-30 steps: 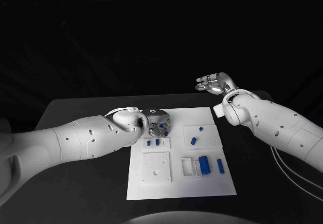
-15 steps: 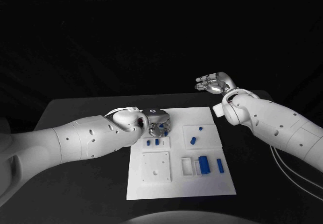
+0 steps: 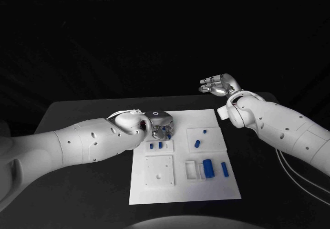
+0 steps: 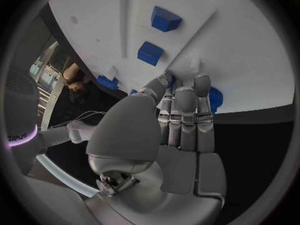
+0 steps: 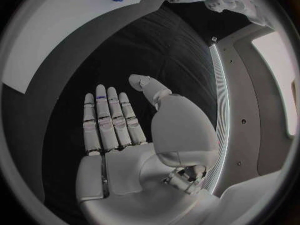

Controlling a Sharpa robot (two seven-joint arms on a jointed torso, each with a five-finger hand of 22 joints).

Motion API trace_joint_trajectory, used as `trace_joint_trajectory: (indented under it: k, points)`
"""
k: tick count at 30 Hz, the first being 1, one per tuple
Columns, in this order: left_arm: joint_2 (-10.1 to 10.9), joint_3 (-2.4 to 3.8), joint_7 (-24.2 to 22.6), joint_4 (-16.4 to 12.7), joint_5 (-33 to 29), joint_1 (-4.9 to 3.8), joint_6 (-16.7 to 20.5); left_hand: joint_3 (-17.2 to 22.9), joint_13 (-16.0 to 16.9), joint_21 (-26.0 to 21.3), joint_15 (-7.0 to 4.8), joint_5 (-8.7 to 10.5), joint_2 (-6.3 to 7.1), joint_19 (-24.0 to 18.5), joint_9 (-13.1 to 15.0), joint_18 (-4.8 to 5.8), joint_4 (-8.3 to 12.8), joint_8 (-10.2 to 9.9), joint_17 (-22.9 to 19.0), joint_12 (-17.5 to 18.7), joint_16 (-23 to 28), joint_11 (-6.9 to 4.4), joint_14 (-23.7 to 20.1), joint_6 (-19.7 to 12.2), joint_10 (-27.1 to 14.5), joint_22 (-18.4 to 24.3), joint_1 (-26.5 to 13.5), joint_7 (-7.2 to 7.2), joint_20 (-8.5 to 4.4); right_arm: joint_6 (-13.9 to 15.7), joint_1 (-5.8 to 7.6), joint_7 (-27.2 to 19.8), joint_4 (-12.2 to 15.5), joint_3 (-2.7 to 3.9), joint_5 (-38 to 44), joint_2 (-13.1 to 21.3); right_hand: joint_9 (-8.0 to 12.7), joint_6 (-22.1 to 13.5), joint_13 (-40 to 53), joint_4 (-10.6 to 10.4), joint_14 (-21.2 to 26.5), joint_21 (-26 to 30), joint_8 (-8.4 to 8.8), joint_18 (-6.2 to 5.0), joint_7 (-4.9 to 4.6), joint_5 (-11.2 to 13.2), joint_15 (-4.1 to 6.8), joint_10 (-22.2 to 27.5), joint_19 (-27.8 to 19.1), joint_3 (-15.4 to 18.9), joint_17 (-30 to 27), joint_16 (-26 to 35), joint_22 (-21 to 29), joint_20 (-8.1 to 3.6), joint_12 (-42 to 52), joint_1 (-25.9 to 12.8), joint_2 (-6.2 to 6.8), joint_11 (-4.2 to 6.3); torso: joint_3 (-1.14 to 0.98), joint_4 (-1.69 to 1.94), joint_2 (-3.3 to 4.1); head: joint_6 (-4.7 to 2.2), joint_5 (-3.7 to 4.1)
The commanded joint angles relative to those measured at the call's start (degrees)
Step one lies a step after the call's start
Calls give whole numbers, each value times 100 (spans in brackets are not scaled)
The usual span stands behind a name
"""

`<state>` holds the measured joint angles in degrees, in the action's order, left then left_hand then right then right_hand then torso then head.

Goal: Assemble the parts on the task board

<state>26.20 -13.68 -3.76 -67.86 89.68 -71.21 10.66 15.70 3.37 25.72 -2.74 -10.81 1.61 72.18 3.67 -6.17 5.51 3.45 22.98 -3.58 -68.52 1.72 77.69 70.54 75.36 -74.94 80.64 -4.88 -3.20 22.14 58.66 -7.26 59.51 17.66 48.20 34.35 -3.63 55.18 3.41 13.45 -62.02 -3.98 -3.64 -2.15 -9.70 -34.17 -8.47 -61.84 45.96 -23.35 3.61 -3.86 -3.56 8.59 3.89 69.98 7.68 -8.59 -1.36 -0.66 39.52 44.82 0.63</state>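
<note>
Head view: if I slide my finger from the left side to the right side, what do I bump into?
Left arm → left hand over the task board → small blue parts → right hand up in the air, open → right arm.

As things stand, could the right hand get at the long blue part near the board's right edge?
Probably yes. The right hand is open and raised beyond the table's far side, and nothing lies over the long blue part; the left hand works at the board's far-left area.
</note>
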Motion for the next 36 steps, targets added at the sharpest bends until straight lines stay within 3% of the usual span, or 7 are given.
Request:
trace_joint_trajectory:
  k: [1,14,17,24,27,36]
  points:
    - [7,-5,56,0,-28,18,196,76,5,47,3,28,-86,-1,28,-2,55,25,14,19,18,-1,41,30,28,-112,-3,-1,-45,-82,-2,-62,12,1,54,-4,9,-26,-8,-4,47,25,16,-36,8,-13,0,27,-23,-20,-9,26,4,4,-22,-13,-26,9,0,-1,0,-11,-2]
    - [132,2,55,-90,-205,43,448,179,4,98,3,31,-45,0,24,-15,121,23,38,20,42,6,68,15,10,-111,-49,-5,-43,-84,-2,-67,13,1,56,-4,9,-26,-8,-4,47,25,16,-36,8,-13,0,27,-23,-20,-9,26,4,4,-22,-13,-26,9,4,3,-3,-51,1]
    - [266,50,89,-237,-354,45,437,141,4,100,-1,43,-18,5,25,-12,99,24,38,20,53,3,70,19,3,-105,-94,4,-43,-87,-2,-68,13,1,56,4,9,-26,-8,-4,47,25,16,-36,8,-13,0,27,-23,-20,-9,26,4,4,-22,-13,-26,9,2,8,-4,-50,9]
    - [655,268,179,-638,-703,41,255,111,4,89,6,67,-10,1,21,-5,88,23,37,21,71,13,69,-6,-31,-100,-91,1,-40,-90,-2,-65,7,1,56,27,9,-26,-8,-4,47,25,16,-36,8,-13,0,27,-23,-20,-9,26,4,4,-22,-13,-26,9,0,20,-8,-35,21]
    - [825,329,212,-789,-812,37,179,111,4,89,6,67,-10,1,21,-5,88,23,37,21,71,13,69,-6,-31,-100,-91,1,-40,-92,-2,-65,2,1,56,34,9,-26,-8,-4,47,25,16,-36,8,-13,0,27,-23,-20,-9,26,4,4,-22,-13,-26,9,2,19,-6,-39,14]
    - [1122,379,258,-979,-943,34,60,79,4,75,4,69,-1,-5,20,0,83,21,40,21,93,10,68,-4,-27,-102,-55,2,-41,-94,-3,-64,-10,1,56,47,9,-26,-8,-4,47,25,16,-36,8,-13,0,27,-23,-20,-9,26,4,4,-22,-13,-26,9,13,12,-1,-30,-15]
